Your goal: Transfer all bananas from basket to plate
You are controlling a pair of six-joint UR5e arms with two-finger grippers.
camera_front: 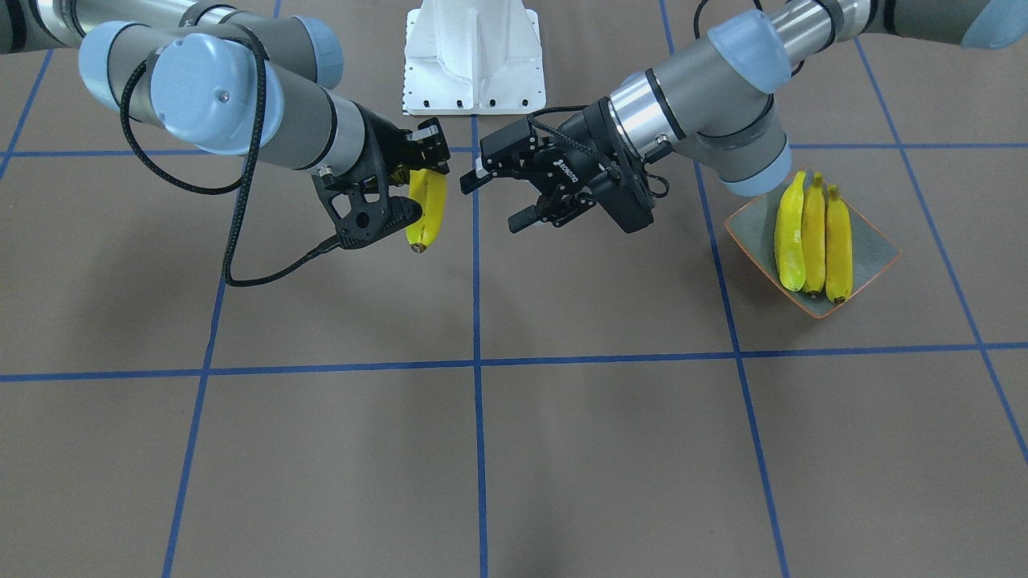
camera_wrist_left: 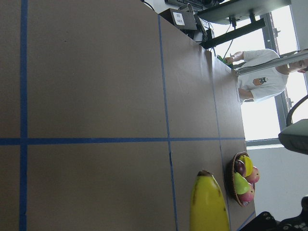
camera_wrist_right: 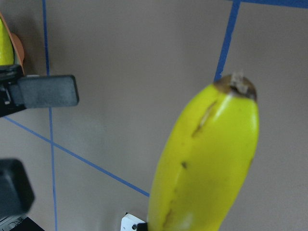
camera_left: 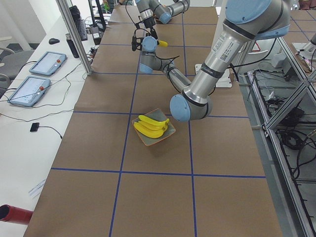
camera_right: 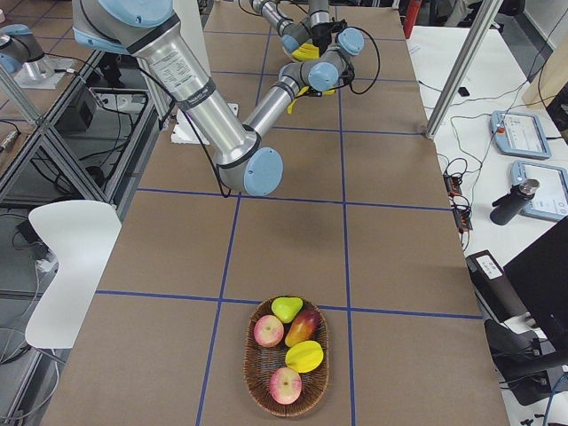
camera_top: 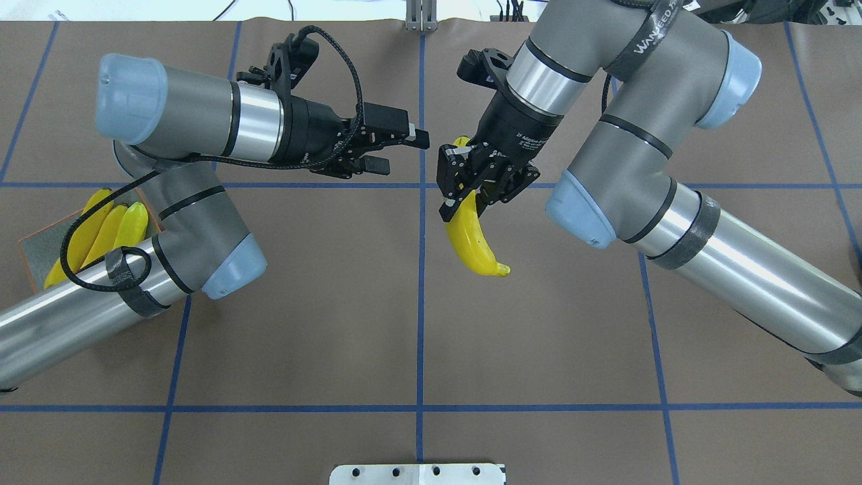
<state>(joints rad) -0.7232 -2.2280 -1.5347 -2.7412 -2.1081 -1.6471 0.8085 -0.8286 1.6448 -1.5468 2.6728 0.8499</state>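
Right pincer (camera_top: pixel 467 190): I gripped one bright yellow curved banana (camera_top: pixel 473 246) above the brown papered table (camera_top: pixel 323 323), near its centre.
Left pincer (camera_top: pixel 397 151): my jaws stood apart, just beside it.
Speckled grey-green plate (camera_front: pixel 877 250): held three yellow bananas (camera_front: pixel 813 237) side by side.

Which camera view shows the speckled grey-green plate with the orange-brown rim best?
The exterior front-facing view: the speckled grey-green plate lies nearly unobstructed, three yellow bananas side by side on it. Overhead, the left arm covers part of it. Exterior left shows it whole but small. The right wrist view catches only a rim sliver.
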